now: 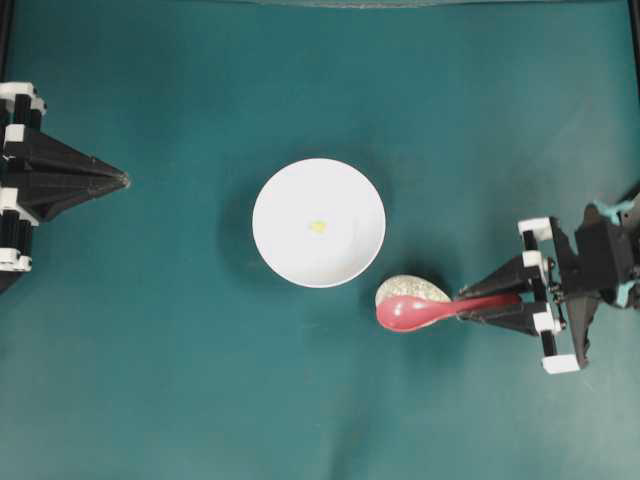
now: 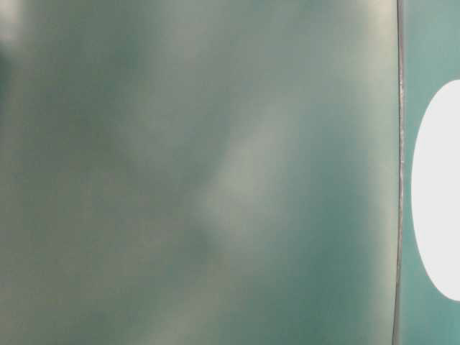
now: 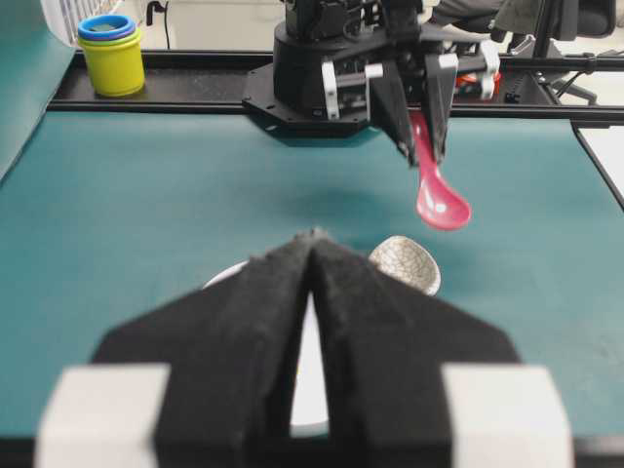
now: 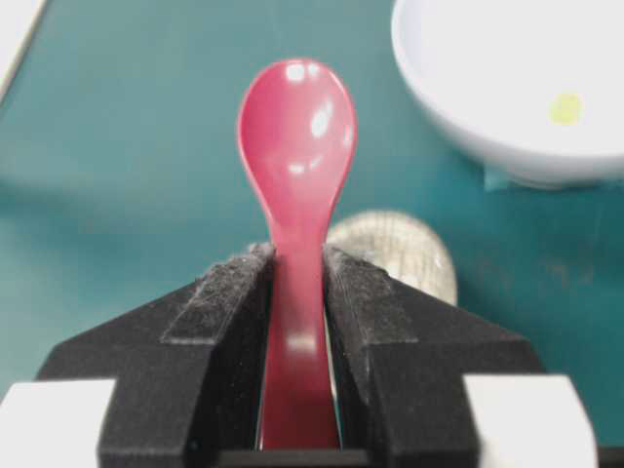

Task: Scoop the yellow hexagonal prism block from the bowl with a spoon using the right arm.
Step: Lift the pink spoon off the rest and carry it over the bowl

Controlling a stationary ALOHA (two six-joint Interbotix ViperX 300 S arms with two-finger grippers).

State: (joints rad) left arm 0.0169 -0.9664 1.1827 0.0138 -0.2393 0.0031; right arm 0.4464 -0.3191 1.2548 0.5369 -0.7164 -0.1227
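The white bowl (image 1: 318, 222) sits mid-table with the tiny yellow hexagonal prism block (image 1: 317, 227) inside it; the block (image 4: 565, 107) also shows in the bowl (image 4: 507, 146) at the upper right of the right wrist view. My right gripper (image 1: 465, 306) is shut on the handle of the pink-red spoon (image 1: 420, 313), whose scoop hangs above the table, right of and below the bowl. In the right wrist view the spoon (image 4: 297, 146) points away between the pads. The spoon (image 3: 441, 200) hangs lifted in the left wrist view. My left gripper (image 1: 124, 180) rests shut at the far left, holding nothing.
A small speckled spoon rest (image 1: 410, 289) lies just under the spoon's scoop, close to the bowl's lower right rim. Stacked yellow and blue cups (image 3: 110, 54) stand off the mat beyond the far edge. The table-level view shows only blurred green and a white bowl edge (image 2: 438, 194).
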